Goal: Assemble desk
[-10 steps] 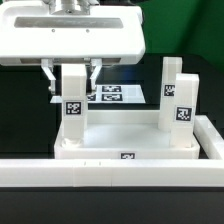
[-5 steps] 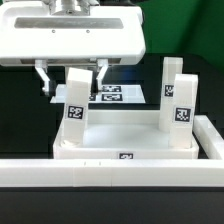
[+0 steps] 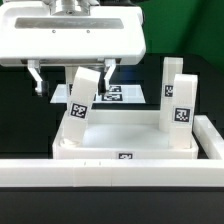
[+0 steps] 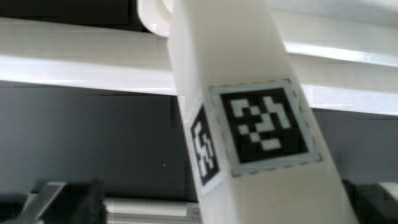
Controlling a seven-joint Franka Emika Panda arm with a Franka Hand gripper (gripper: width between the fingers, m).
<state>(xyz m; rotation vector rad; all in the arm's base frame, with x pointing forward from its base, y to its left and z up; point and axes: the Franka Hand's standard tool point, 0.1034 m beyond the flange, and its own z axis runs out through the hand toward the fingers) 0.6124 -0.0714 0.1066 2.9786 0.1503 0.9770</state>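
The white tray-like tabletop lies upside down behind the low wall. Two white legs stand upright in its sockets at the exterior view's right. A third leg stands in the near-left socket and leans, top toward the exterior view's right. My gripper is open, and its fingers stand apart on either side of the leaning leg, which rests against one of them. In the wrist view the tagged leg slants between my spread gripper; the dark fingers show at the frame's edge.
The long white low wall runs along the front and turns back at the exterior view's right. The marker board lies flat on the black table behind the tabletop.
My fingers have opened wide and let go of the left leg. The leg has tipped from upright, top toward the exterior view's right.
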